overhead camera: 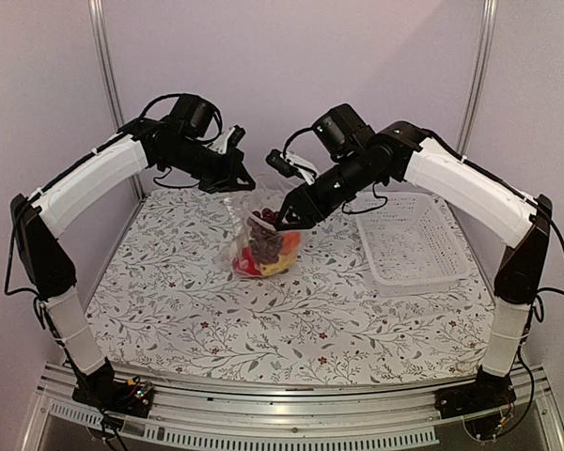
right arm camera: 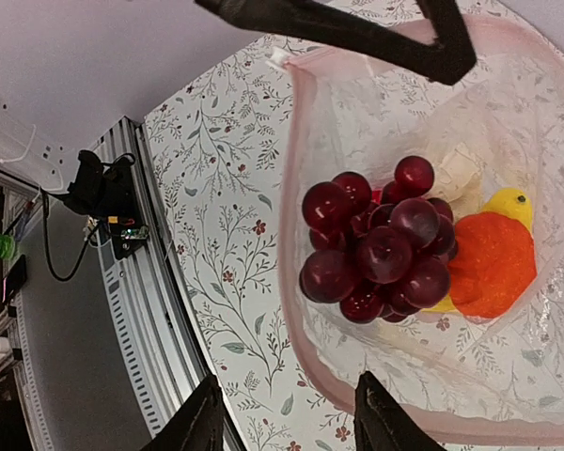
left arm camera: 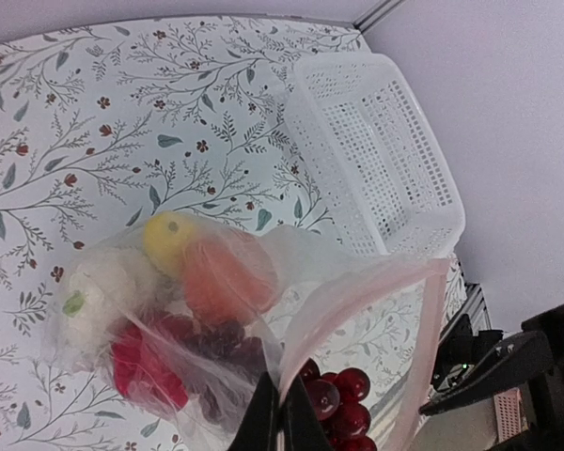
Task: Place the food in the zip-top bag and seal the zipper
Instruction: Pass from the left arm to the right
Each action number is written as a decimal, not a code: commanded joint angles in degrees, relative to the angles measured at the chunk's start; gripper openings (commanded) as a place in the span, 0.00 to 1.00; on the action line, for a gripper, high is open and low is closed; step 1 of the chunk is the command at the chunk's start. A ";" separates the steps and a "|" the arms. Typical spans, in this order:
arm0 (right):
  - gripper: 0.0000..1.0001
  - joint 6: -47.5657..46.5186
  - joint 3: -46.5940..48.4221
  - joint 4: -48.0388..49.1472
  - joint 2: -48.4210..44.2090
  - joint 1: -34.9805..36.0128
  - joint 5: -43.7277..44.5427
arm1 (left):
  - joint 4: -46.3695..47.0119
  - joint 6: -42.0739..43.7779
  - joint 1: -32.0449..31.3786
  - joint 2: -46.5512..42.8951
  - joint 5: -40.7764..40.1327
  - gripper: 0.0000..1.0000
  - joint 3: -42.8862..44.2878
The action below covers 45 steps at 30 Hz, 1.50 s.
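The zip-top bag (overhead camera: 254, 246) hangs mouth-up over the table's middle. My left gripper (overhead camera: 237, 178) is shut on its upper mouth edge; in the left wrist view the fingertips (left arm camera: 280, 418) pinch the plastic. The zipper (right arm camera: 295, 178) is a pinkish strip round the open mouth. Inside lie the dark red grape bunch (right arm camera: 381, 249), orange ball (right arm camera: 493, 263), small yellow piece (right arm camera: 509, 201) and cream lump (right arm camera: 456, 172). The left wrist view also shows the red piece (left arm camera: 139, 366) through the plastic. My right gripper (right arm camera: 291, 425) is open and empty just above the mouth, clear of the grapes.
The white mesh basket (overhead camera: 412, 237) stands empty at the right, also in the left wrist view (left arm camera: 376, 150). The floral tablecloth (overhead camera: 263, 319) covers the table. The metal front rail (right arm camera: 155, 319) runs along the table's edge.
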 commanded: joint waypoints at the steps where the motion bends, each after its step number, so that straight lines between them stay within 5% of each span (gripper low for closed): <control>1: 0.47 -4.95 -0.41 0.25 -1.65 3.28 3.09 | 0.82 0.85 1.15 -1.11 0.56 0.01 -0.89; 16: 0.49 -8.81 1.97 0.47 2.72 7.66 20.15 | 1.28 0.30 1.15 -1.15 2.58 0.01 -1.50; 34: 0.48 -14.48 -3.98 4.61 -0.76 7.98 21.85 | 1.46 -0.31 1.16 -1.73 2.94 0.01 -2.14; 38: 0.34 -14.70 -6.38 3.88 -1.60 7.93 21.17 | 1.46 -0.33 1.13 -1.64 2.89 0.01 -2.08; 43: 0.00 -15.34 -6.60 3.53 -2.98 7.94 20.59 | 1.70 -0.12 1.13 -1.49 3.83 0.02 -2.09; 45: 0.00 -15.39 -3.81 3.31 -3.20 8.09 19.86 | 2.52 0.22 1.06 -1.74 5.72 0.02 -2.13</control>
